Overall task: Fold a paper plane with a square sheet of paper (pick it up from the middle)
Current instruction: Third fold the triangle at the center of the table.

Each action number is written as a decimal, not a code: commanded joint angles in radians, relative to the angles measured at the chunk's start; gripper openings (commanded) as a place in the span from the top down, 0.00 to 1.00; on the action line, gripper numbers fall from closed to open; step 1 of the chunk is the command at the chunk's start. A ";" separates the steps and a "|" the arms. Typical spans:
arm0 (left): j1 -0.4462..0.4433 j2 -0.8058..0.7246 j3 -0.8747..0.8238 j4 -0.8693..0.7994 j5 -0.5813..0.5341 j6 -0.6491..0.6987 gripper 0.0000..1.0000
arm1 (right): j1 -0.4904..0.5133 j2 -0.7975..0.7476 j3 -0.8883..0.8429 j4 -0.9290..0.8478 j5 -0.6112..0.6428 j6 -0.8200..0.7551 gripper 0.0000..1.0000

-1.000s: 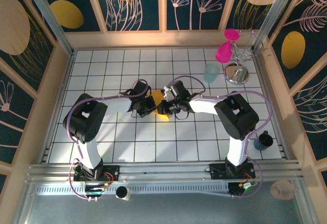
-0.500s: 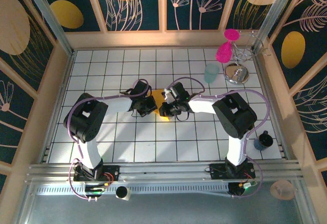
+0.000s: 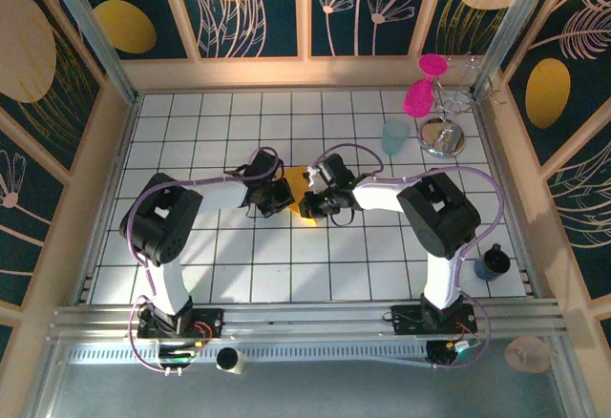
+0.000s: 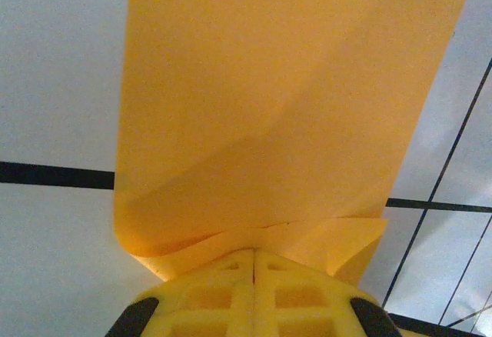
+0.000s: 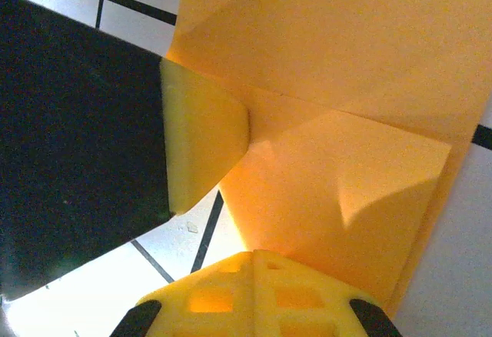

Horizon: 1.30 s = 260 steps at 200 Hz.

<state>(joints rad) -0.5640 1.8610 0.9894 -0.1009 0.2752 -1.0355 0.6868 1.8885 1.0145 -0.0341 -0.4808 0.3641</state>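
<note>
Table (image 3: 191,256): white tiles with dark grout lines, walled in by painted panels.
Left arm (image 3: 158,222): reaches from its base at the near edge to the middle of the table.
Right arm (image 3: 439,213): reaches in from the other side, so the two wrists face each other closely.
Paper (image 4: 284,106): orange-yellow and partly folded, at mid-table between the two grippers. The top view shows little of it past the wrists. From the left wrist it runs away from the fingers as a broad flat band with a slanting crease. From the right wrist it shows angled flaps with raised folds.
Left gripper (image 4: 254,254): jaws pressed together, with the curled near edge of the paper pinched at the tips.
Right gripper (image 5: 254,256): jaws pressed together, and the paper's edge runs in at the tips. One yellow finger of the left gripper lies against the paper just beside it.
Teal cup (image 3: 395,135): upright toward the far right, well apart from the paper.
Dark cup (image 3: 492,262): at the right edge of the table.
</note>
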 commanded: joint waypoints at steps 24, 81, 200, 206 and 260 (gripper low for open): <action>-0.005 0.099 -0.045 -0.141 -0.099 0.022 0.95 | -0.001 -0.044 -0.012 0.028 -0.085 -0.040 0.94; -0.005 0.102 -0.047 -0.148 -0.103 0.028 0.95 | -0.002 0.000 -0.003 -0.019 -0.019 -0.036 0.95; -0.006 0.124 -0.040 -0.166 -0.124 0.044 0.95 | -0.002 0.029 -0.001 -0.070 0.024 -0.071 0.95; -0.006 0.124 -0.040 -0.167 -0.127 0.044 0.95 | -0.002 0.028 0.000 -0.074 0.022 -0.073 0.96; -0.006 0.134 -0.043 -0.180 -0.155 0.052 0.95 | -0.006 0.002 -0.046 -0.107 0.019 -0.076 0.97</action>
<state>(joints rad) -0.5667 1.8767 1.0073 -0.1085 0.2615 -1.0046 0.6868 1.8954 1.0115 -0.0540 -0.4755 0.3115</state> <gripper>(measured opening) 0.059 0.054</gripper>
